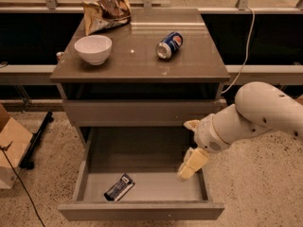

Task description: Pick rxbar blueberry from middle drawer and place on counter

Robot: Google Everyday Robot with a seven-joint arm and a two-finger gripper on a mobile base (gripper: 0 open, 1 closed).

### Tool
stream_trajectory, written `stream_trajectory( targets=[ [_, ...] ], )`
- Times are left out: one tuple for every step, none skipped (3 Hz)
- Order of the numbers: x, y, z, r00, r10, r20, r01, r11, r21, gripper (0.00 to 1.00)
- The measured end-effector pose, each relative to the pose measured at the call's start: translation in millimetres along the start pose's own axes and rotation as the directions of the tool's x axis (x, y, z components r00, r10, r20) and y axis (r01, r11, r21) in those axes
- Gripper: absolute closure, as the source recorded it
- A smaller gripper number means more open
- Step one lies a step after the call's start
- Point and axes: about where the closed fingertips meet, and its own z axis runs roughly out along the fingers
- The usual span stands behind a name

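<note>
Camera view: the claw (188,148) hangs over the right-hand part of the open middle drawer (142,211), just inside its right wall. Its two pale fingers (193,163) stand apart, with nothing between them. The rxbar blueberry (119,187) lies flat on the drawer floor, lower than the claw and to its left, near the front panel and well apart from the fingers. Above the claw, the desk (142,65) carries a white bowl (93,48), a blue can (169,45) on its side and a crumpled bag (106,13).
</note>
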Motion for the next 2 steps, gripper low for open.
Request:
stream_trajectory(
  targets=[
    [0.2, 0.0, 0.2, 1.000, 0.000, 0.000, 0.000, 1.0000, -0.001, 0.00],
    [-1.8, 1.7, 23.8, 1.000, -0.002, -0.007, 0.002, 0.9997, -0.024, 0.00]
  ],
)
